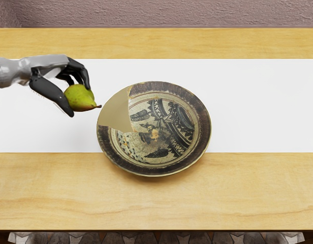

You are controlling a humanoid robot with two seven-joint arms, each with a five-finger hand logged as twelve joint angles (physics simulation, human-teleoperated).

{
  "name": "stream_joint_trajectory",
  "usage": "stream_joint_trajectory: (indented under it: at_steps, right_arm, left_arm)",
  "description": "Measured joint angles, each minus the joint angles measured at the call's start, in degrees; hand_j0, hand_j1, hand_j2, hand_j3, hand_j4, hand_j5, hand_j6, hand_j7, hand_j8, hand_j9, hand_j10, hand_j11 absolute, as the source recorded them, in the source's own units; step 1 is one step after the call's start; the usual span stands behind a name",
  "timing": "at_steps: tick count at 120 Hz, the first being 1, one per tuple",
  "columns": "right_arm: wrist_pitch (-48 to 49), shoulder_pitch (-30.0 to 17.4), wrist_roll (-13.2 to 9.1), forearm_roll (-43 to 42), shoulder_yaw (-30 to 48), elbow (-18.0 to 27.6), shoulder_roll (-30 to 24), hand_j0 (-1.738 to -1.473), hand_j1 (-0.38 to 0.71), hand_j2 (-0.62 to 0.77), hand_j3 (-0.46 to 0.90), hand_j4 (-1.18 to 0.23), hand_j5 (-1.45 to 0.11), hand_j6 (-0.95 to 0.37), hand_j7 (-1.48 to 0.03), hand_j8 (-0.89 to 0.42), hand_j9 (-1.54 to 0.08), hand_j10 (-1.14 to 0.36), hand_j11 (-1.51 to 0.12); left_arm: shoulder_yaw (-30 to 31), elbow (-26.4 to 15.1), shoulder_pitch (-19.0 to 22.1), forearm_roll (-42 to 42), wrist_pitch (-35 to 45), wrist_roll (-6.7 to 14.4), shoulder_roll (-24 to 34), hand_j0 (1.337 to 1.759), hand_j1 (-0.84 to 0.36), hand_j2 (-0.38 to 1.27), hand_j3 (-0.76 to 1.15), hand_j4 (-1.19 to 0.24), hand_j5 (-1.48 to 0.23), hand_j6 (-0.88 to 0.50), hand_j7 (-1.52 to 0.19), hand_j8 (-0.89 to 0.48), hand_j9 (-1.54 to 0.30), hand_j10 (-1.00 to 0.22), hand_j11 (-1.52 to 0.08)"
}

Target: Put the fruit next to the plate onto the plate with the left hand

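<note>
Table (156,193): pale wood, the largest thing in view.
Runner (258,101): a white band from the table's left edge to its right edge, across the far half.
Plate (155,172): shallow, dark-patterned, with a plain tan patch on its far-left part. It sits at the middle of the table, lapping over the runner's near edge. Nothing lies in it.
Left hand (57,84): comes in from the table's left edge, over the runner.
Fingers (51,92): curled round the pear, one dark finger beneath it and others over its top.
Pear (79,97): yellow-green, in the hand's grip and not yet on the plate. Its stem points toward the plate, just beside the left rim. We cannot tell whether it is clear of the runner.
Right arm: not in view.
Step in hand, our judgement: carry and place.
How to do it well: we would lift enough for the stem and underside to pass over the raised rim, then travel right toward the bowl's centre rather than its sloping wall.
Release: we would lower until the pear rests, then open. A pear rolls, and the centre should hold it.
Risk: clipping the near rim could shove the plate.
</note>
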Motion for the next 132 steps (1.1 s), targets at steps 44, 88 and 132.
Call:
stream_joint_trajectory:
  at_steps: [44, 88, 132]
  right_arm:
    - [0.00, 0.00, 0.00, 0.00, 0.00, -0.01, 0.00, -1.658, -0.35, 0.00, 0.00, 0.00, 0.00, 0.00, 0.00, 0.00, 0.00, 0.00, 0.00]
    - [0.00, 0.00, 0.00, 0.00, 0.00, 0.00, 0.00, -1.658, -0.35, 0.00, 0.00, 0.00, 0.00, 0.00, 0.00, 0.00, 0.00, 0.00, 0.00]
    - [0.00, 0.00, 0.00, 0.00, 0.00, 0.00, 0.00, -1.658, -0.35, 0.00, 0.00, 0.00, 0.00, 0.00, 0.00, 0.00, 0.00, 0.00, 0.00]
  left_arm:
    - [-0.06, 1.45, -2.40, -2.95, -0.81, 5.46, -8.73, 1.655, -0.31, 0.59, 0.00, -0.61, -1.03, -0.37, -0.96, -0.37, -0.97, -0.59, -0.98]
    - [0.39, 8.06, -3.23, -3.36, -0.82, 9.92, -19.05, 1.656, -0.31, 0.62, 0.00, -0.64, -1.02, -0.38, -0.96, -0.37, -0.97, -0.60, -0.98]
    - [1.20, 20.17, -3.15, -2.55, -1.36, 10.46, -27.50, 1.656, -0.33, 0.63, 0.00, -0.65, -0.99, -0.39, -0.94, -0.37, -0.95, -0.60, -0.97]
